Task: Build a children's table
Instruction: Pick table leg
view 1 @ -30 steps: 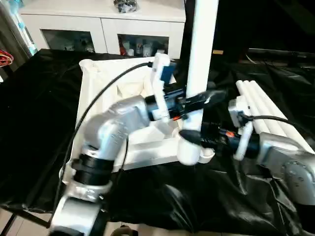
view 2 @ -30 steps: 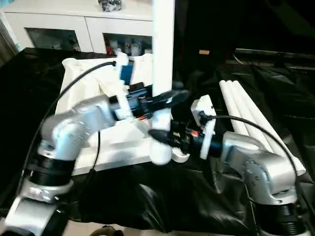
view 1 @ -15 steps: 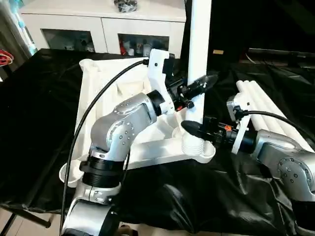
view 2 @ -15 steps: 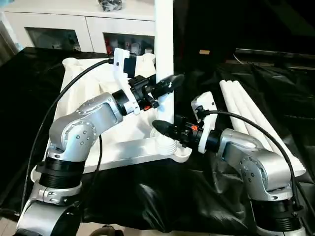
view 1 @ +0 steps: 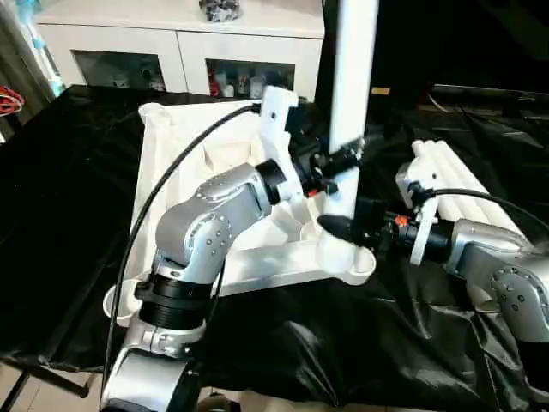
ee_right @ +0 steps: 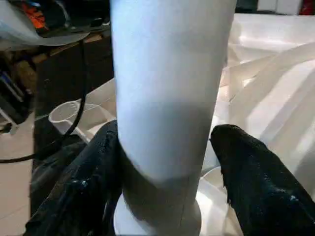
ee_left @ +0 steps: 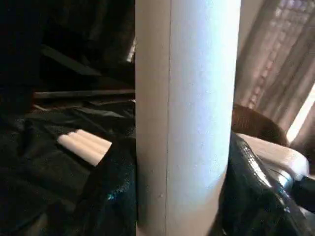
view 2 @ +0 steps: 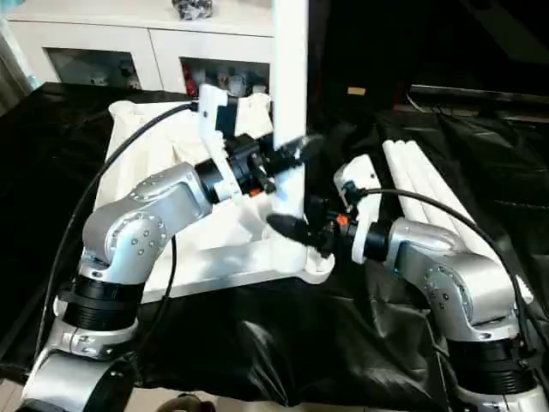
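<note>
White tubular plastic leg upright in near corner socket of overturned white ribbed tabletop. Left gripper clamps the leg. Right gripper, lower down, fingers straddling it, grip uncertain. Spare white legs beyond right gripper.

From my remote station: a white cabinet with glass doors lines the back wall; black sheeting drapes the work surface.

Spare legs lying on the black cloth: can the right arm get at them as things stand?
Probably yes: the spare legs lie uncovered just beyond the right gripper, but its fingers first have to leave the upright leg they straddle.
</note>
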